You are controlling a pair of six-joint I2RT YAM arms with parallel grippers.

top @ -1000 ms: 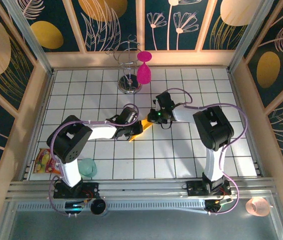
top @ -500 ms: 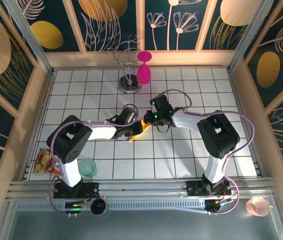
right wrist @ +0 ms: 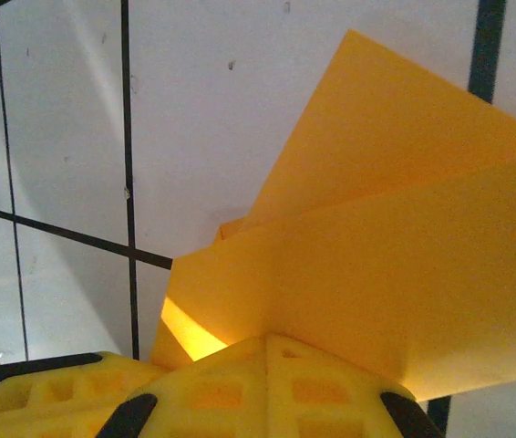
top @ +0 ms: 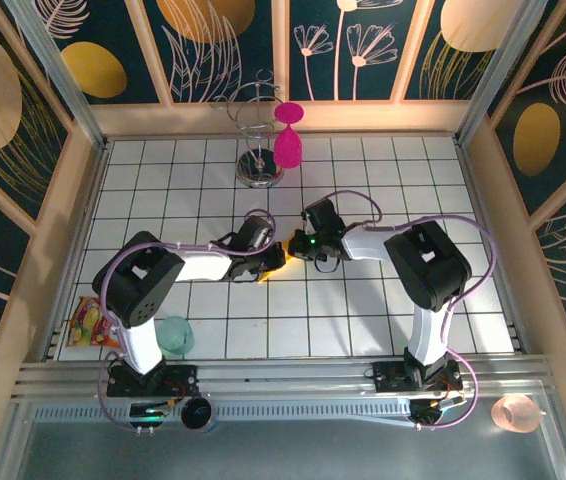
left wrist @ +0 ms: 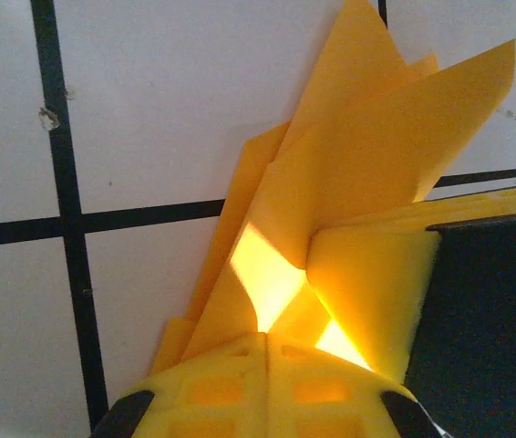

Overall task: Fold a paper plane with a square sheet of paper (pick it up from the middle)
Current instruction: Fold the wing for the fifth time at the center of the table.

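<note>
The left gripper (top: pixel 269 259) and the right gripper (top: pixel 297 246) meet nose to nose over the middle of the white, black-gridded table (top: pixel 363 300). Between them is the thin orange-yellow paper (top: pixel 283 253), folded into creased layers. From above only a small wedge of it shows, its tip poking out on the near side of the left gripper.

In the left wrist view the left gripper (left wrist: pixel 265 356) has its yellow foam pads (left wrist: pixel 203 392) pressed together along a seam, with the paper (left wrist: pixel 376 173) pinched between them. The layers fan out ahead of the gripper and to its right, ending in several pointed corners over the tiles. A black block (left wrist: pixel 490 319) sits just right of the pads (whose part it is, I cannot tell).

In the right wrist view the right gripper (right wrist: pixel 267 351) is likewise clamped on the paper (right wrist: pixel 404 246), its pads (right wrist: pixel 322 392) meeting at a seam. Two broad flaps spread ahead of it and to its right.

Well beyond both grippers, a magenta plastic goblet (top: pixel 288 148) hangs on a chrome wire stand (top: pixel 258 172). Far to the left of the left gripper and nearer the arm bases lie a multicoloured snack packet (top: pixel 90 322) and, beside it, a pale teal cup (top: pixel 175 334)
</note>
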